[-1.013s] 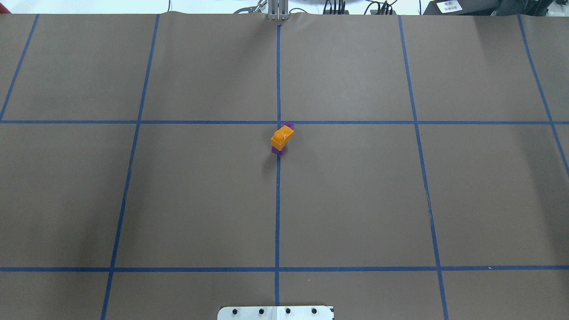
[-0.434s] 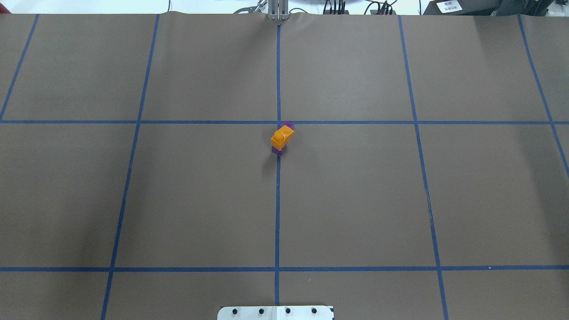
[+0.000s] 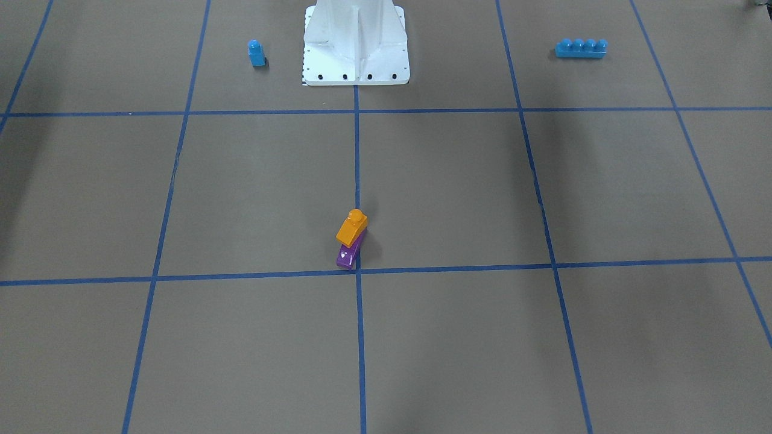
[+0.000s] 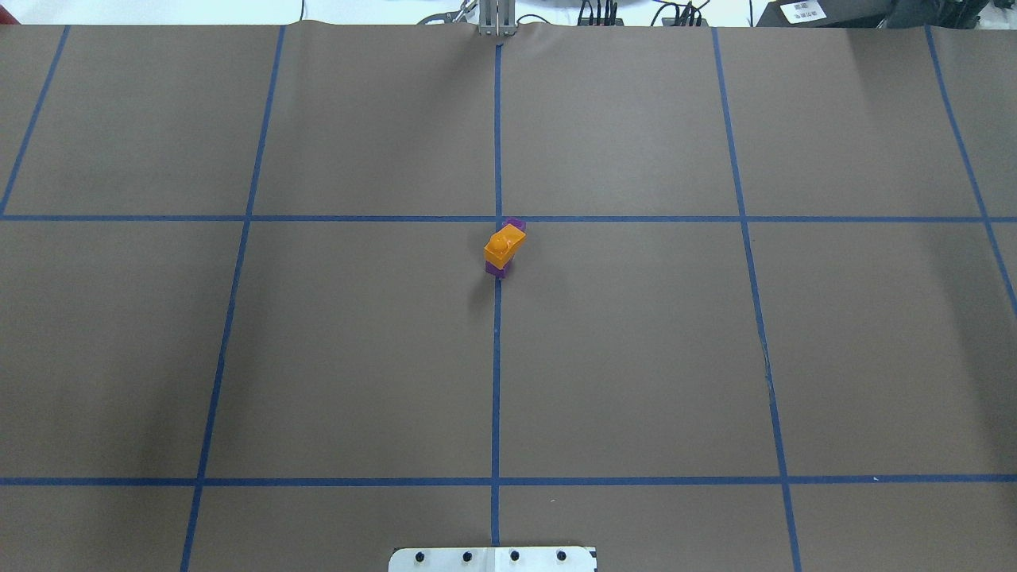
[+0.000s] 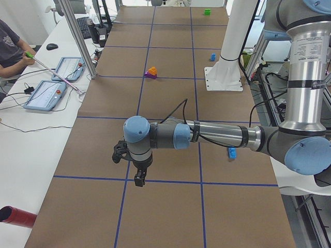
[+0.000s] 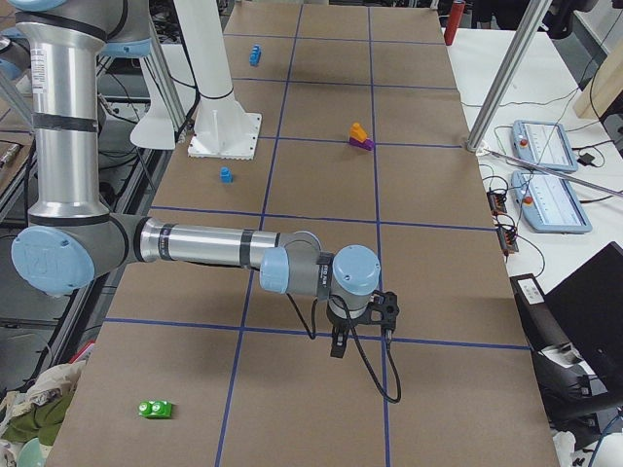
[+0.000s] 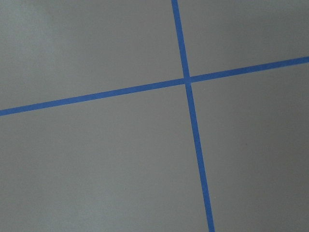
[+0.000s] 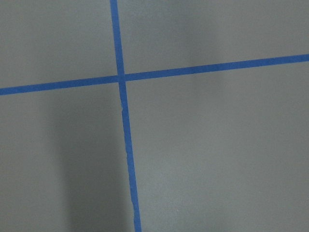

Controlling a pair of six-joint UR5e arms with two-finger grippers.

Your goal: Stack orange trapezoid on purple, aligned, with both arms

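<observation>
The orange trapezoid sits on top of the purple brick near the table's middle, beside a blue tape crossing. In the front-facing view the orange trapezoid lies along the purple brick, whose near end sticks out below it. Nothing touches the stack. The left gripper hangs over the table far from the stack, seen only in the exterior left view. The right gripper shows only in the exterior right view, also far away. I cannot tell whether either is open or shut. Both wrist views show only bare mat and tape lines.
A small blue single-stud brick and a long blue four-stud brick lie on either side of the white robot base. A green brick lies near the table's right end. An operator sits beside the table.
</observation>
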